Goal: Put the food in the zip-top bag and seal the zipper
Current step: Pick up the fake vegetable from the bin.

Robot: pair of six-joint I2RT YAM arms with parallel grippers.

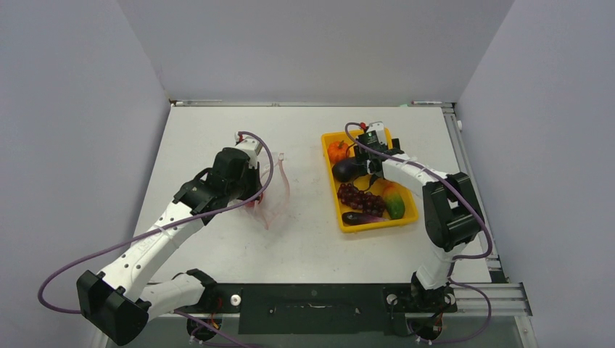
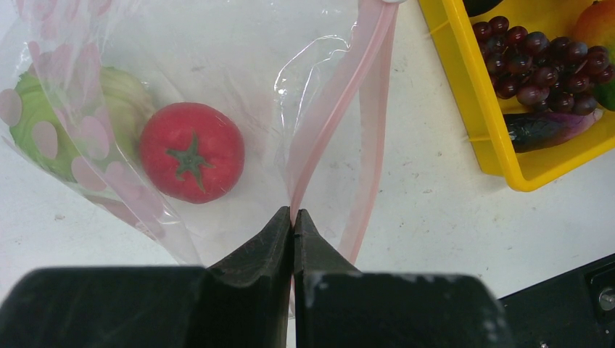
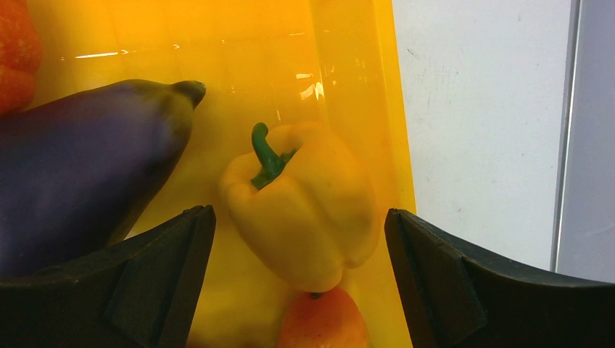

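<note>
Yellow pepper lies inside spread right hand.

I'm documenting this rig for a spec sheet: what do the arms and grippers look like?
Both the left arm and right arm have white links with bulky black joint housings. A thin purple cable loops along each. The left gripper and right gripper have matte black, wedge-shaped fingers.

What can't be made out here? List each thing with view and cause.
- Yellow pepper: hidden in the top view beneath the right arm.
- Green piece in the zip-top bag: left wrist view, veiled by dot print; kind unclear.
- Orange item: right wrist view, cut by the bottom edge.
</note>
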